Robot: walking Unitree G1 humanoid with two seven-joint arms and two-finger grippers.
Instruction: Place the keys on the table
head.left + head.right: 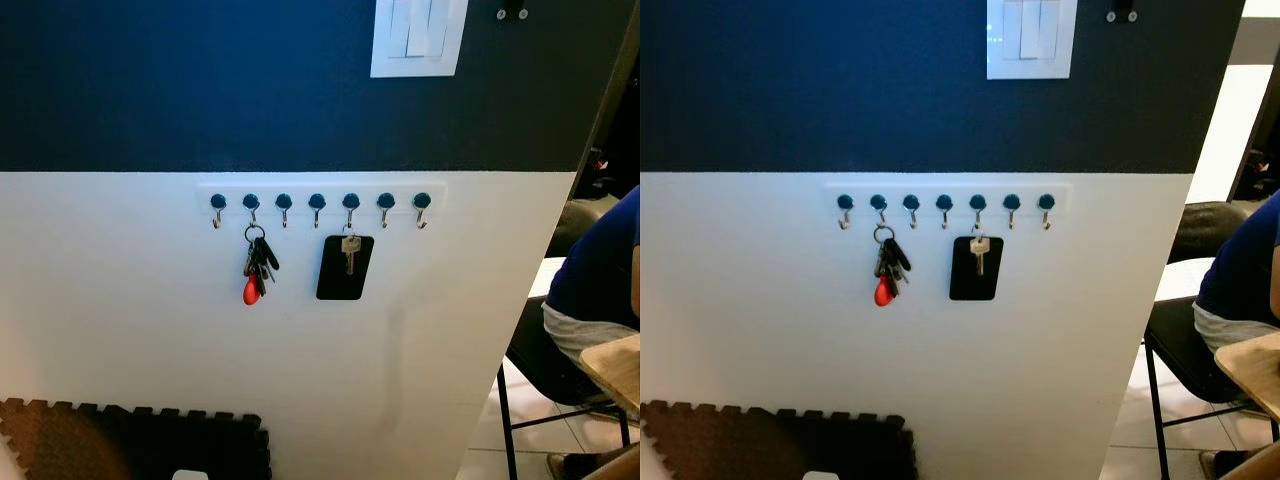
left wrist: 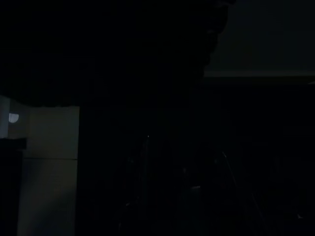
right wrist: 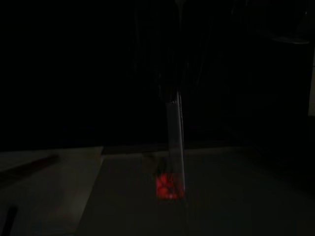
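Metal keys (image 1: pixel 259 262) — matt wall (image 1: pixel 150 300)

I am looking straight at a wall (image 1: pixel 150 330) that is dark blue above and white below. Across the middle of the frame runs a white hook rail (image 1: pixel 320 203) with seven blue-capped hooks. The keys (image 1: pixel 257 264), a bunch on a ring with a red fob, hang from the second hook from the left. A single key (image 1: pixel 349 254) hangs from the fifth hook, in front of a black card (image 1: pixel 345 267). A white switch plate (image 1: pixel 418 37) sits at the top right of centre. Dark foam floor mats (image 1: pixel 140 443) lie at lower left. At the right edge a person (image 1: pixel 598 280) in a blue top sits on a black chair (image 1: pixel 545 375).
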